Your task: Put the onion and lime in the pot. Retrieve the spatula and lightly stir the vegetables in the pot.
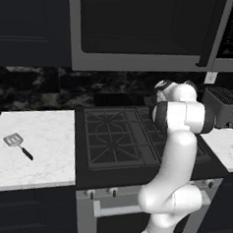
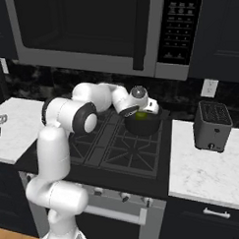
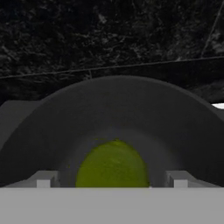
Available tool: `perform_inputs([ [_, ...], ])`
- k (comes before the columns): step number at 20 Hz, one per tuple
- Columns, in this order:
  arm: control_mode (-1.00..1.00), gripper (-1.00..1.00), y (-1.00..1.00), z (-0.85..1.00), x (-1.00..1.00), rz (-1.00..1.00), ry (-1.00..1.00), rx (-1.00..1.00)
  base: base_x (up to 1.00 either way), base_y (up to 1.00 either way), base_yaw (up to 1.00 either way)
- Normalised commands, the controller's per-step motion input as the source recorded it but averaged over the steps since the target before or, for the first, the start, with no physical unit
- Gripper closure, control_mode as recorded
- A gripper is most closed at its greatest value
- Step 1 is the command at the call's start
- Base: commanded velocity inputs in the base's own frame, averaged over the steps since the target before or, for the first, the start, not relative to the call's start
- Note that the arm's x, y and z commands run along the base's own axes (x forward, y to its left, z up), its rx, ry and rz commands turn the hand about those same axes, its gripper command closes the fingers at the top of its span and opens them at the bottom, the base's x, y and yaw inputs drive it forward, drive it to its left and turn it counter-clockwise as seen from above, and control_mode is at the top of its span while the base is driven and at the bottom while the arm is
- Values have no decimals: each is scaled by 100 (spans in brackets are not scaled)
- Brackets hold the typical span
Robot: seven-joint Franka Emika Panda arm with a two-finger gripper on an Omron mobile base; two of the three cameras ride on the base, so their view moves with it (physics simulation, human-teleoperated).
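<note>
1. Hand view: the lime [image 3: 113,164] lies in the pot [image 3: 118,109], between the gripper's [image 3: 112,179] parted fingers, which stand clear of it.
2. The spatula [image 1: 18,144] lies on the left counter [image 1: 42,143]; a toaster [image 2: 212,125] stands right.

Both base views face the stove [image 1: 122,138]; hand view looks closely into the pot [image 3: 118,118].

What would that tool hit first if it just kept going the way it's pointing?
Most likely the lime, centred straight ahead between the tool's spread fingertips and lying inside the pot. Depth is hard to judge; past the lime comes the pot's wall.
</note>
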Motion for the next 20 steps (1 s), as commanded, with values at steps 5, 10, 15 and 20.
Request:
perform_inputs([
  [5,-100,-100,0,11,-2,3,-3,-5,0,0,0],
  [10,-100,-100,0,59,-71,5,-19,0,0,0,0],
  [15,-100,-100,11,70,-100,5,-13,0,0,0,0],
  [20,-100,-100,30,55,-90,5,6,0,0,0,0],
])
